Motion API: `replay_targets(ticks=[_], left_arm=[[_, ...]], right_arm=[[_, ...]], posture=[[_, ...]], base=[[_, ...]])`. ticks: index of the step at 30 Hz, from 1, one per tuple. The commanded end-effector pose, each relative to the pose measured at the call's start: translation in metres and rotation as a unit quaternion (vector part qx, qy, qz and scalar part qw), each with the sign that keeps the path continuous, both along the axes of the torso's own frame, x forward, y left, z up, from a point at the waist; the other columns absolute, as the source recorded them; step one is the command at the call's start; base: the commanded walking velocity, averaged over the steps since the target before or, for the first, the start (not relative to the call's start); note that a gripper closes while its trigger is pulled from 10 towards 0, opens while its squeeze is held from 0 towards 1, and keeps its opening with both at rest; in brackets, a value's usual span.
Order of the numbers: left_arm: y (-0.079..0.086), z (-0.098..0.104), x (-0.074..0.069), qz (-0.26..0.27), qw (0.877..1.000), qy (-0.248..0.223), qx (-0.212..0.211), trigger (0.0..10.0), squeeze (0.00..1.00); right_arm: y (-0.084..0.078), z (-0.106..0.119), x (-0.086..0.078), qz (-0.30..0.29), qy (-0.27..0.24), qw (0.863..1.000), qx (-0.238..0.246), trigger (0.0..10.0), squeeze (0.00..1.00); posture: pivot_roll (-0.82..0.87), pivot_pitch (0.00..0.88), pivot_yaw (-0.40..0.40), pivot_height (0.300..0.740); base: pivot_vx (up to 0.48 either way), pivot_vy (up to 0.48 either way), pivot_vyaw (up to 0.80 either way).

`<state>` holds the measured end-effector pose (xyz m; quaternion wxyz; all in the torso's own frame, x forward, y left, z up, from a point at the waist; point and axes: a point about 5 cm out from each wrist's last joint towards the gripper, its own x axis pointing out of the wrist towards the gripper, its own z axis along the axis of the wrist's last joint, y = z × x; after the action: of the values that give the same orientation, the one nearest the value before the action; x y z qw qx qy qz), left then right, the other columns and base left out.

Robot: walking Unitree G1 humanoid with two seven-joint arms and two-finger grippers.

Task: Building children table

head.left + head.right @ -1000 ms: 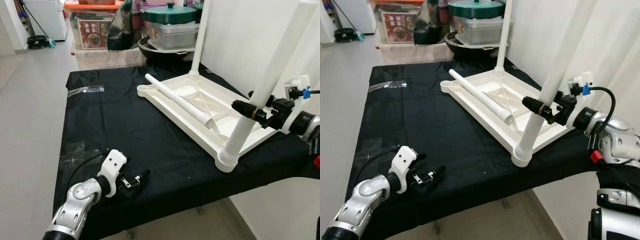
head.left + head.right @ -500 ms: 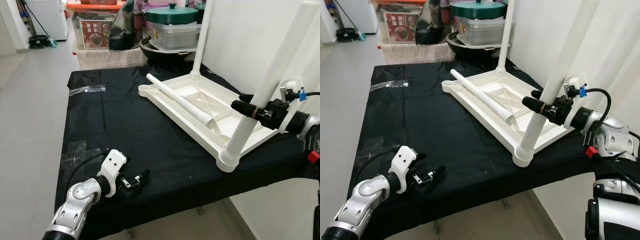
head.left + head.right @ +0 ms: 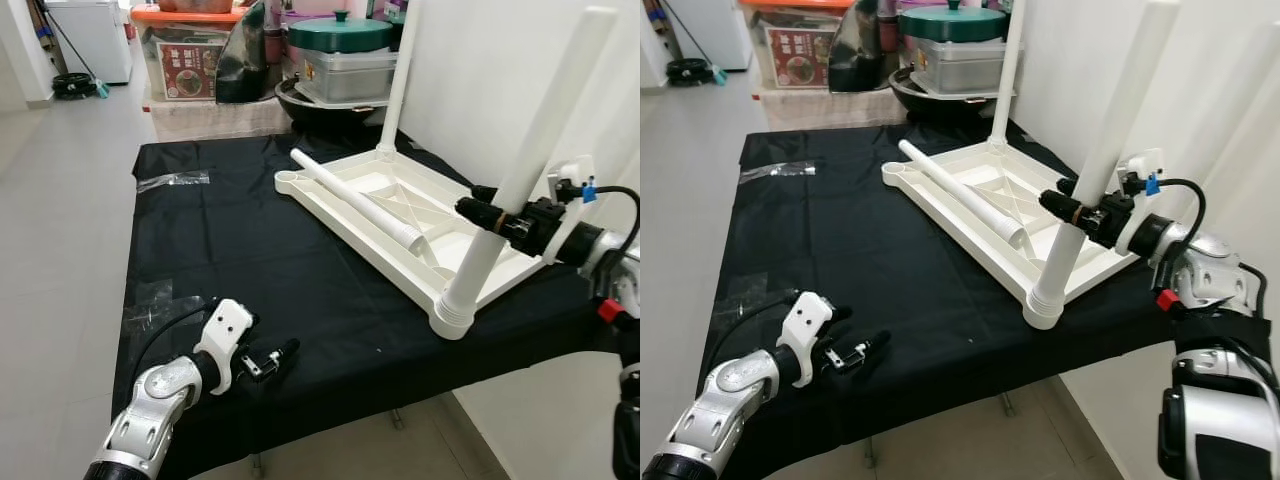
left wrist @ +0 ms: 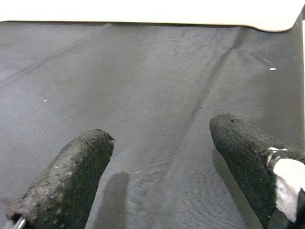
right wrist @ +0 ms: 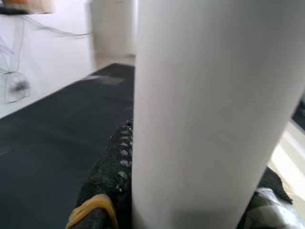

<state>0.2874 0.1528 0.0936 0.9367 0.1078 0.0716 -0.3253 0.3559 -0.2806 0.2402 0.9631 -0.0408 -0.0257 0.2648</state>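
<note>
Kids' table flipped upside down, one leg getting held

The white tabletop (image 3: 400,215) lies upside down on the black-clothed surface (image 3: 220,260), toward its right side. A near-corner leg (image 3: 520,180) stands upright in its socket, and the right tool (image 3: 487,212) is clamped around it partway up. Another leg (image 3: 397,80) stands at the far corner, and a loose leg (image 3: 357,199) lies across the tabletop. The left tool (image 3: 280,356) rests on the cloth near the front-left edge, well apart from the tabletop, with its fingers (image 4: 71,176) spread apart around nothing.
</note>
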Motion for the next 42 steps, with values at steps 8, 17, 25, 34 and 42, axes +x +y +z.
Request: replay_targets(ticks=[8,17,25,34,42], left_arm=[[0.001,-0.002,-0.001,0.002,1.0,0.004,0.003,10.0,0.0],[-0.001,-0.002,-0.001,0.007,1.0,0.002,0.0,10.0,0.0],[-0.007,-0.005,-0.004,0.006,1.0,0.006,-0.006,10.0,0.0],[-0.004,-0.005,-0.004,0.009,1.0,0.006,-0.004,10.0,0.0],[-0.003,-0.003,-0.002,0.006,1.0,0.005,-0.003,10.0,0.0]], right_arm=[[0.029,-0.044,-0.002,-0.332,0.03,0.943,0.011,0.0,0.0],[0.085,-0.06,-0.02,-0.489,0.036,0.87,0.053,0.0,0.0],[0.127,-0.056,-0.01,-0.49,0.065,0.866,0.079,0.0,0.0],[0.113,-0.04,-0.008,-0.484,0.054,0.868,0.092,10.0,0.0],[0.105,-0.01,-0.014,-0.391,-0.022,0.916,0.086,10.0,0.0]], posture=[[-0.02,0.0,-0.077,0.74],[-0.02,0.0,-0.093,0.74],[-0.02,0.0,-0.101,0.74],[-0.02,0.0,-0.102,0.74],[-0.02,0.0,-0.092,0.74]], base=[[0.0,0.0,0.0],[0.0,0.0,0.0],[0.0,0.0,0.0],[0.0,0.0,0.0],[0.0,0.0,0.0]])
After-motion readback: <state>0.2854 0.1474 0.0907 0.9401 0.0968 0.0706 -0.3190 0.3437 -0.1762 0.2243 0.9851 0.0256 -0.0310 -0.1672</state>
